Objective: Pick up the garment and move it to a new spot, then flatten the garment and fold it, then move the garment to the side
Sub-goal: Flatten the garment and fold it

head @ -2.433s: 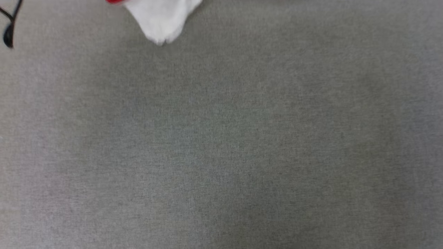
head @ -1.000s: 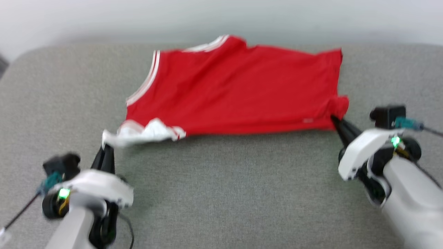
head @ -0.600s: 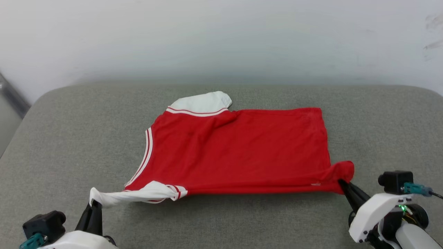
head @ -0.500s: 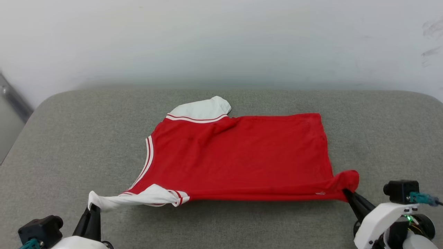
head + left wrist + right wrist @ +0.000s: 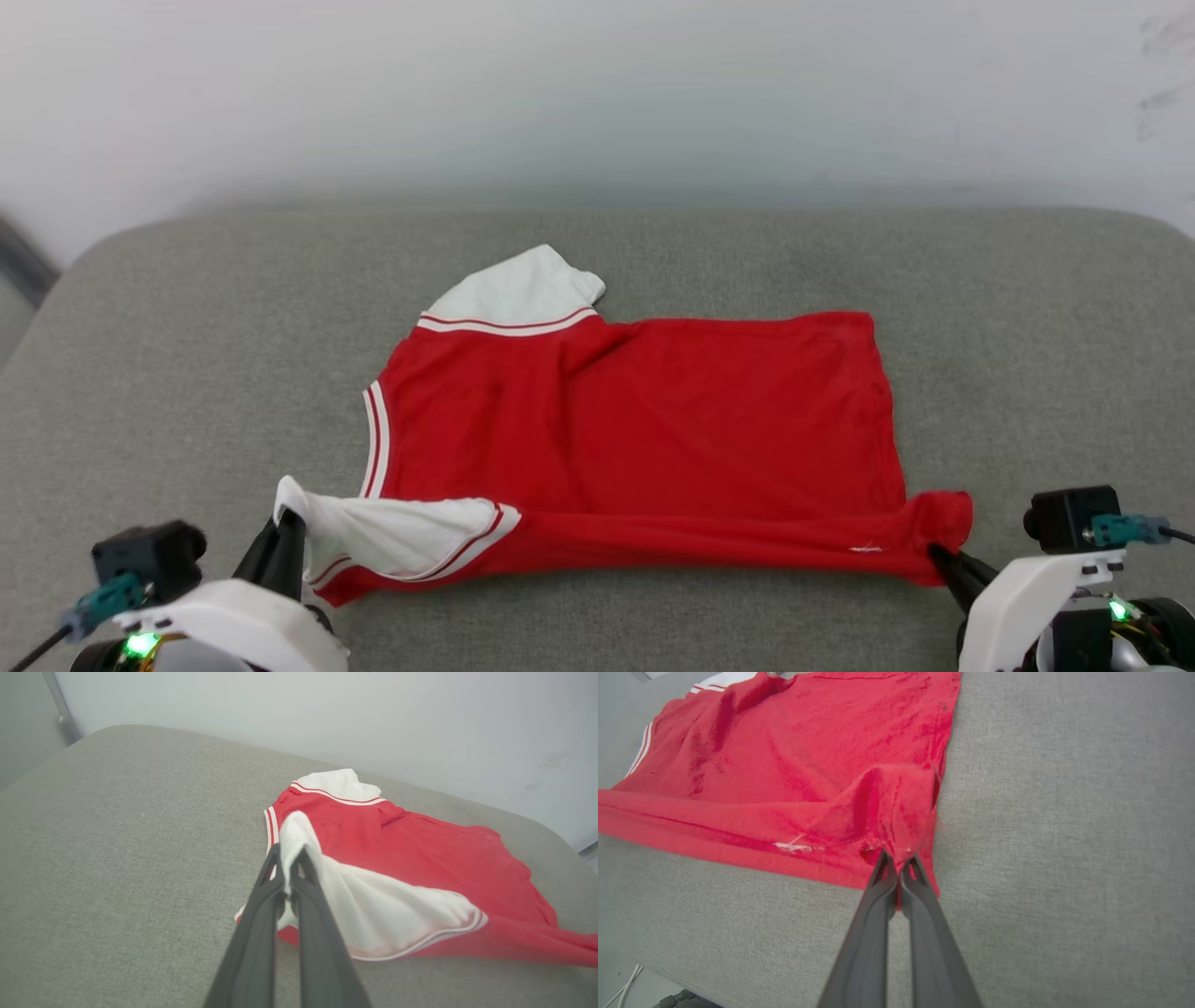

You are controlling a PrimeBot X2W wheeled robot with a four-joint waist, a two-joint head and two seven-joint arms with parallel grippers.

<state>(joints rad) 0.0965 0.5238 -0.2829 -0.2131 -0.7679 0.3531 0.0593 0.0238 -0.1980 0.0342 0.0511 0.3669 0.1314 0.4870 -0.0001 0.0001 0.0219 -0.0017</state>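
Observation:
The garment (image 5: pixel 635 420) lies plain red side up on the grey padded surface (image 5: pixel 187 327), collar to the left and hem to the right. Its far white sleeve (image 5: pixel 518 289) rests flat; its near white sleeve (image 5: pixel 392 532) is lifted and spread. My left gripper (image 5: pixel 285 523) is shut on the tip of that near sleeve (image 5: pixel 299 835), seen between the dark fingers (image 5: pixel 261 933). My right gripper (image 5: pixel 938 557) is shut on the near hem corner (image 5: pixel 896 812), which bunches up at the fingertips (image 5: pixel 882 868). The garment's near edge hangs taut between the two grippers.
A pale wall (image 5: pixel 597 93) rises behind the surface's rounded far edge. A metal rail (image 5: pixel 58 704) stands at the far left. Beyond the near edge of the surface, cables (image 5: pixel 626 987) lie on the floor. Bare grey fabric surrounds the garment on all sides.
The head camera swung up from bare fabric to the whole garment. Both grippers kept their grip; the near sleeve has spread open and the near edge has drawn toward me and come down.

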